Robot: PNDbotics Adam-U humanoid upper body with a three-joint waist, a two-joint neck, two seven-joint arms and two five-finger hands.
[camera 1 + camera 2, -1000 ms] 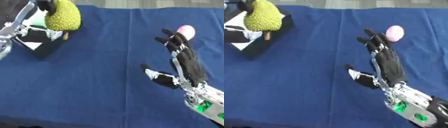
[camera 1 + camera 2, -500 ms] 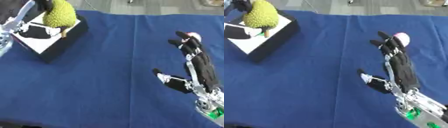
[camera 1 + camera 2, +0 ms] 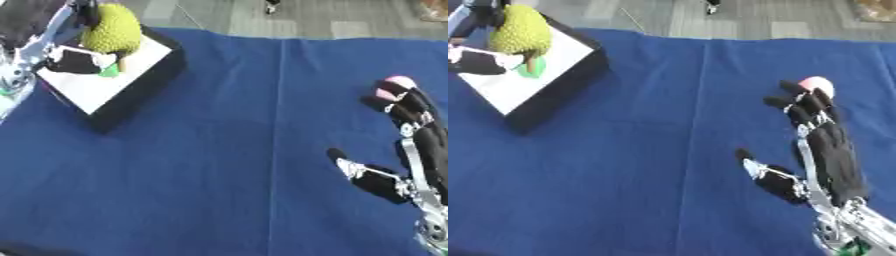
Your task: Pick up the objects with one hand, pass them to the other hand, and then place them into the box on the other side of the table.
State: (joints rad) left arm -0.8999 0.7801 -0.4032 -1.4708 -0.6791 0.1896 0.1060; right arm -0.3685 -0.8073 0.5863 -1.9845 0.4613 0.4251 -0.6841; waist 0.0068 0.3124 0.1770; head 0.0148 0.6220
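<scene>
Since one second ago, the right hand (image 3: 829,150) has moved to the right so that its fingertips now reach the pink object (image 3: 814,84); the whole view has also shifted, which is camera motion.

Blue cloth-covered table (image 3: 227,165): fills most of both views, with a vertical crease running down its centre.

Box (image 3: 118,85): black walls with a white interior, positioned at the far left of the table, seen at an angle.

Right hand: lies flat over the right side of the table, palm down, fingers straight and spread, thumb splayed toward the centre. It holds nothing. The fingertips (image 3: 796,97) overlap the near edge of the pink object; actual contact cannot be confirmed.

Left hand (image 3: 74,60): positioned over the box at the upper left, fingers curled around the lower part of the yellow-green spiky fruit (image 3: 112,30).

Yellow-green spiky fruit: upright above the white interior of the box, with a small green piece (image 3: 533,70) at its base.

Pink object: small, rounded, on the cloth at the far right.
</scene>
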